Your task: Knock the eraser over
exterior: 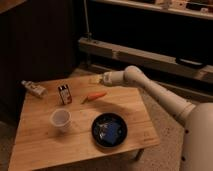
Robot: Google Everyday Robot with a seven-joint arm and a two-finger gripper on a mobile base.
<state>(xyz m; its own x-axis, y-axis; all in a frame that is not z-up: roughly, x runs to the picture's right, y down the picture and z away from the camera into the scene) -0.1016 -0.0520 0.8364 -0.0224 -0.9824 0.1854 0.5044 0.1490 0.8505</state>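
- The gripper point(95, 79) hangs over the far edge of the wooden table point(75, 147), at the end of a long white arm point(155, 92) that reaches in from the right. If it is open or closed, I cannot tell, and I see nothing in its hold.
- Just near of the gripper, the orange carrot point(95, 96) lies flat on the table top, apart from the gripper, with its thin end pointing right.
- Left of the carrot stands the eraser point(64, 94), a small dark block with light marks on its face. It is upright, well to the left of the gripper, and nothing touches it.
- Farther left, near the far left corner of the table, a whitish bottle point(34, 88) lies on its side.
- Nearer to me, a translucent cup point(60, 120) stands upright on the left half of the table.
- To the right of the cup rests a dark round plate point(97, 136) with something blue point(112, 131) in it; what this is I cannot make out.
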